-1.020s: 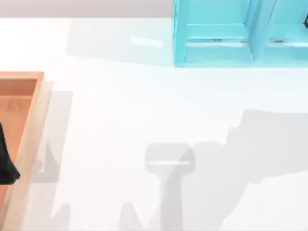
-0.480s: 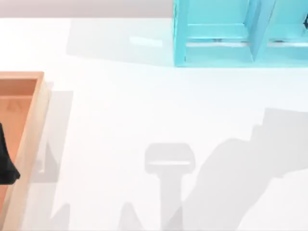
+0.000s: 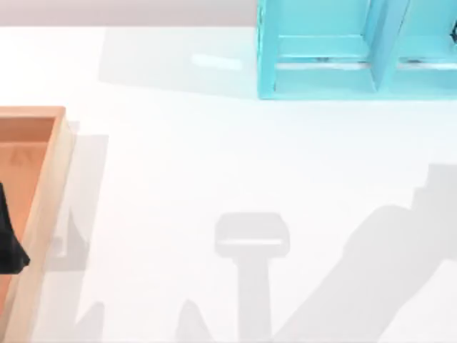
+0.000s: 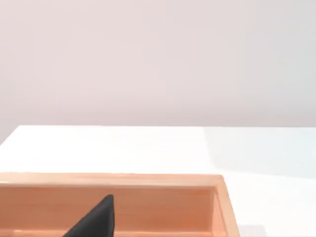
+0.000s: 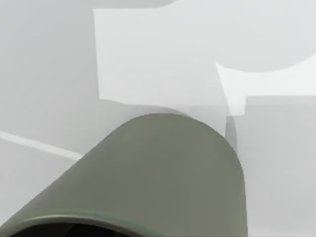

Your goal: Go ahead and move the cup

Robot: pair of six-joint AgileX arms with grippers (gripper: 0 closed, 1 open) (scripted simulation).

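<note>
The cup is a grey-green cylinder, seen very close in the right wrist view. Its side is tilted across the lower part of that view and its dark rim lies at the near edge. Behind it is white table crossed by grey shadows. A black part of my left gripper hangs over the wooden tray at the table's left edge. The left wrist view has the same black tip in front of the tray's far wall.
A teal shelf unit with open compartments stands at the back right of the table. The wooden tray takes up the left edge. Arm shadows lie across the front and right of the white tabletop.
The large arm shadow on the table's right side has slid further right and toward the front. The left gripper, tray and shelf have not moved.
</note>
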